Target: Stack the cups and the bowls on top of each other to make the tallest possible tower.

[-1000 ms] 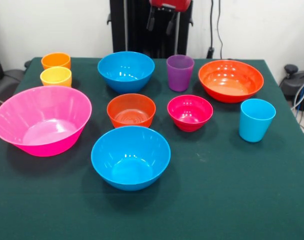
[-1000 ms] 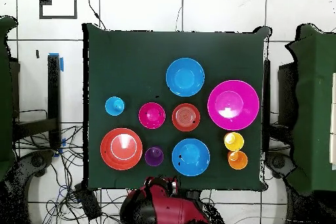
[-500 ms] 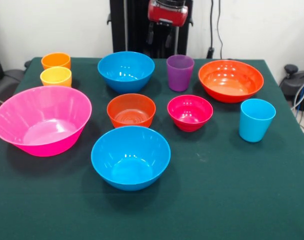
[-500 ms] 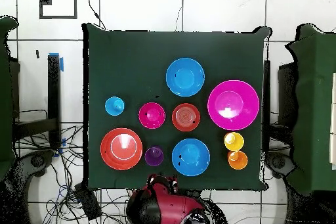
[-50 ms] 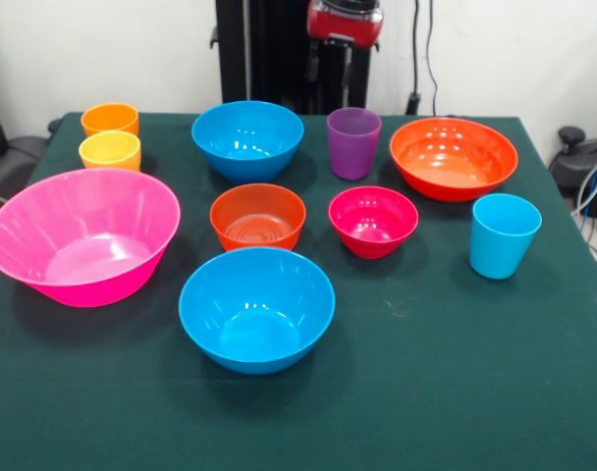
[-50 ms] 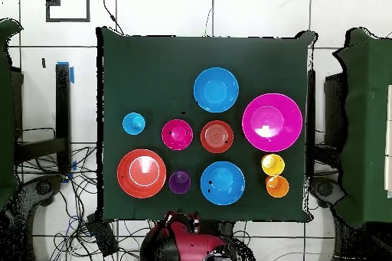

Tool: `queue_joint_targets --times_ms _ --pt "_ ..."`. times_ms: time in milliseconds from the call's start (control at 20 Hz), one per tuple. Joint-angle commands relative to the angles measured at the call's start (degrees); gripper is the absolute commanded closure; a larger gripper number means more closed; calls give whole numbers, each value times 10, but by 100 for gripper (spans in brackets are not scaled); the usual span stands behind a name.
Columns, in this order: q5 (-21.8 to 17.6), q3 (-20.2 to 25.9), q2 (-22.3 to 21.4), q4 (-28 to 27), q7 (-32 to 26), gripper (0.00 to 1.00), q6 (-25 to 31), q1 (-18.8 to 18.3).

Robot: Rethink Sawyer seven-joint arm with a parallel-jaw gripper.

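All cups and bowls stand apart on the green table (image 5: 456, 392), none stacked. At the left is the large pink bowl (image 5: 82, 235), with blue bowls near (image 5: 256, 309) and far (image 5: 247, 139). Between them sit the small orange bowl (image 5: 257, 216) and the magenta-red bowl (image 5: 373, 221). The wide orange-red bowl (image 5: 454, 157) is at the far right. The purple cup (image 5: 353, 142), light blue cup (image 5: 503, 235), orange cup (image 5: 110, 120) and yellow cup (image 5: 110, 150) stand upright. My gripper (image 5: 329, 67) hangs open and empty beyond the far edge, behind the purple cup.
A black pedestal column stands behind the table. Cables and a dark device (image 5: 583, 162) lie off the table's right side. In the overhead view the red arm (image 6: 184, 236) sits just past the table edge (image 6: 207, 217), by the purple cup (image 6: 180, 182).
The gripper has drifted a little to the right along the far edge in the front view. No cup or bowl has moved.
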Motion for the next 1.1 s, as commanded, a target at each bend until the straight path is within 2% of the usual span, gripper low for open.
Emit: queue_joint_targets --times_ms 50,200,500,1100 --pt "18 55 0 28 113 0 18 24" --pt "20 53 1 26 117 0 15 30" --pt "12 54 31 -5 118 0 -7 30" --pt "18 49 22 4 121 0 0 47"
